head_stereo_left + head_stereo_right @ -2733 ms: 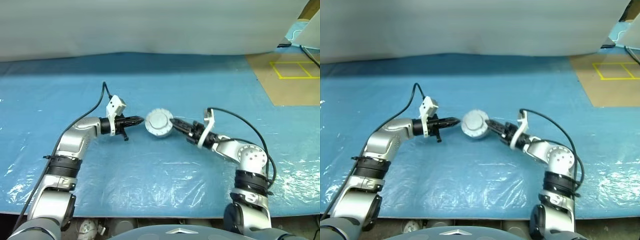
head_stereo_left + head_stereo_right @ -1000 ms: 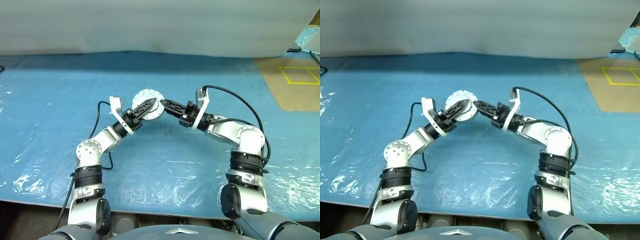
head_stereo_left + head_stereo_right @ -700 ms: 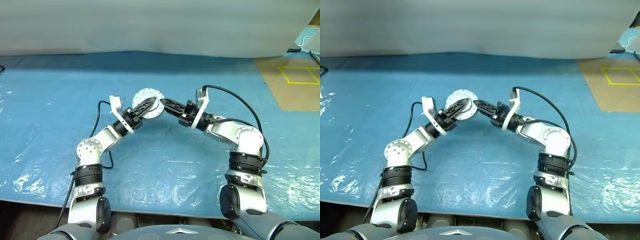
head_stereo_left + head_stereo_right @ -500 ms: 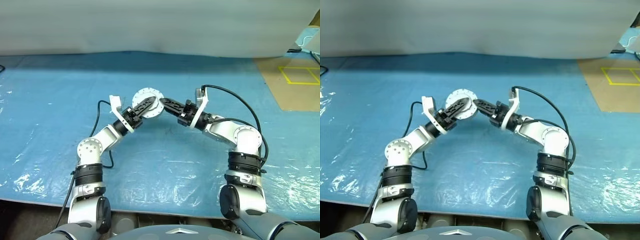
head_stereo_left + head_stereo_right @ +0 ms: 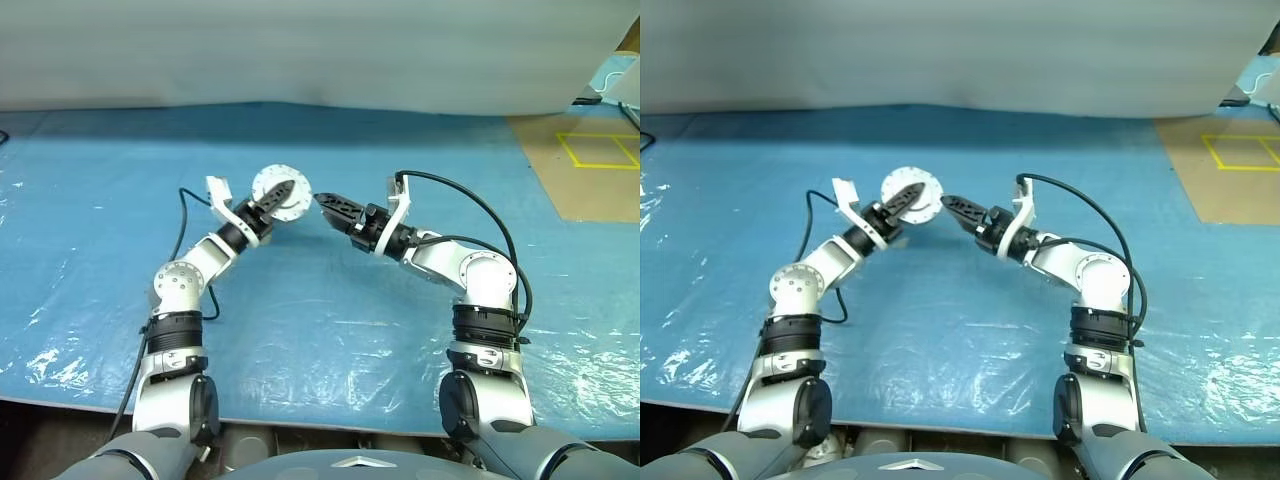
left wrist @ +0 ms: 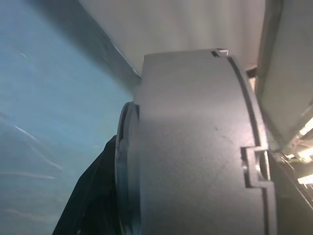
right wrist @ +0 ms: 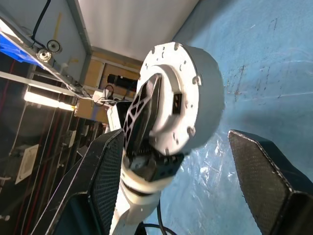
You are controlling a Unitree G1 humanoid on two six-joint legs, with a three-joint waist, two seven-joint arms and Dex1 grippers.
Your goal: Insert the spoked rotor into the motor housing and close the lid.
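The motor housing (image 6: 195, 147) is cut off by the left wrist view's lower edge, its inside hidden.

silver arms (image 5: 185, 285) — black finger grippers (image 5: 335, 205), black cables, white wrist brackets.

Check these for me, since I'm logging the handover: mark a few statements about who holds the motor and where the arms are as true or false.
1. The left gripper holds the motor housing up off the blue sheet. True.
2. The right gripper is clamped on the housing. False: its fingers stand open, with a gap between them and the housing.
3. The housing lies flat on the sheet. False: it is held in the air, one round face turned toward the camera.
4. In the right wrist view, one left finger crosses the housing's bolted face. True.
5. A person's hand steadies the housing. False: the left gripper alone holds it.
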